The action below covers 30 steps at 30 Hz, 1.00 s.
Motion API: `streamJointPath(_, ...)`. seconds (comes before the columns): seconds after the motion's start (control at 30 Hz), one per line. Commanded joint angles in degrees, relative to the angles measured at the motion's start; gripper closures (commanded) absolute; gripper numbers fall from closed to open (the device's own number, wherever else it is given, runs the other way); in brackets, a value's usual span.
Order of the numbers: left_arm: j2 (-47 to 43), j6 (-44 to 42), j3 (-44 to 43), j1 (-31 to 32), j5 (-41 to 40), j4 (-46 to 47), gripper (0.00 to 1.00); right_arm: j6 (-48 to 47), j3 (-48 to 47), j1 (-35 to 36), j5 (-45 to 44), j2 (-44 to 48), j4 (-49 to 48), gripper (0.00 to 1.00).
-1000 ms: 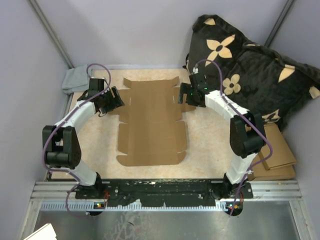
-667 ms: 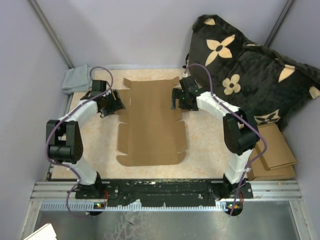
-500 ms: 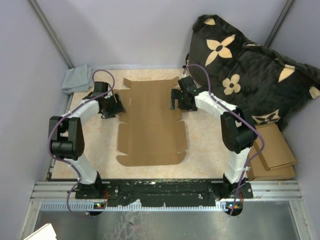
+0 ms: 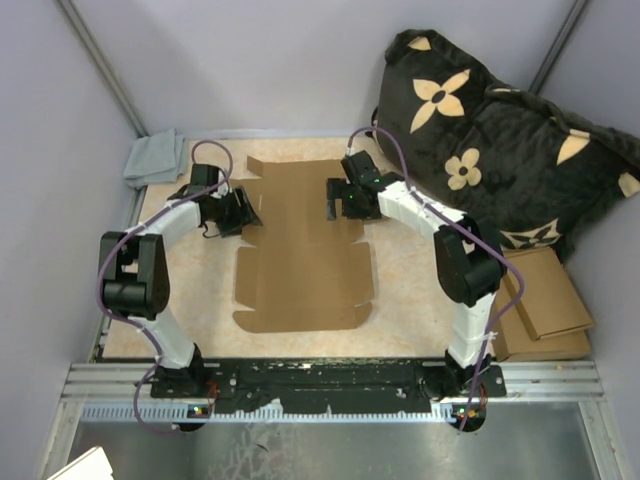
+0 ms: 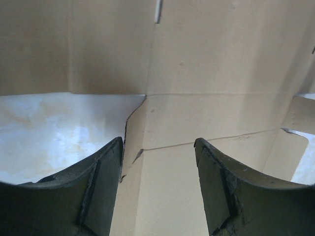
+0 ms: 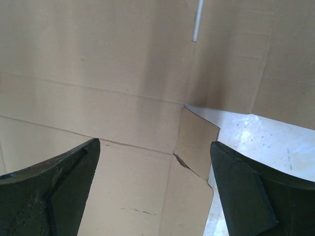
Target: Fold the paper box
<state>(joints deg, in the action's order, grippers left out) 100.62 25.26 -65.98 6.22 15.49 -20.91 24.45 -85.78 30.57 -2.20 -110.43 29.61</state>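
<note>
The paper box point(image 4: 300, 255) lies flat and unfolded on the beige table, a brown cardboard sheet with side flaps and notches. My left gripper point(image 4: 246, 212) hovers at the sheet's left side flap near the far end, and its jaws are open. In the left wrist view the cardboard point(image 5: 206, 73) fills the frame, with a notched flap corner between the dark fingers point(image 5: 101, 187). My right gripper point(image 4: 333, 200) is over the right side flap, also open. The right wrist view shows creased cardboard point(image 6: 98, 64) and a flap corner between its widely spread fingers point(image 6: 54, 191).
A black cushion with tan flowers point(image 4: 490, 140) leans at the back right. Below it a stack of flat cardboard pieces point(image 4: 548, 305) lies at the right. A grey cloth point(image 4: 155, 158) sits in the far left corner. A metal rail point(image 4: 330, 385) runs along the near edge.
Both grippers have moved inward onto the far side flaps, the right one leftward from the sheet's edge and the left one rightward. The left jaws have narrowed a little.
</note>
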Motion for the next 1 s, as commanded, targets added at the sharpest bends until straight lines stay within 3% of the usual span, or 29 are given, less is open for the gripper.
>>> streamJointPath(0.0,-1.18,0.95,0.33,1.30,3.96,1.94,0.34,-1.16,-3.48,1.04,0.78,-1.13,0.14,0.05)
streamJointPath(0.57,-0.92,2.89,1.56,4.56,9.23,5.78,0.36,-0.50,-3.42,2.79,0.04,-0.51,-0.06,0.06)
streamJointPath(0.97,5.51,4.96,0.59,5.11,9.95,4.25,0.36,0.44,-0.60,2.74,-8.77,4.87,0.18,0.04)
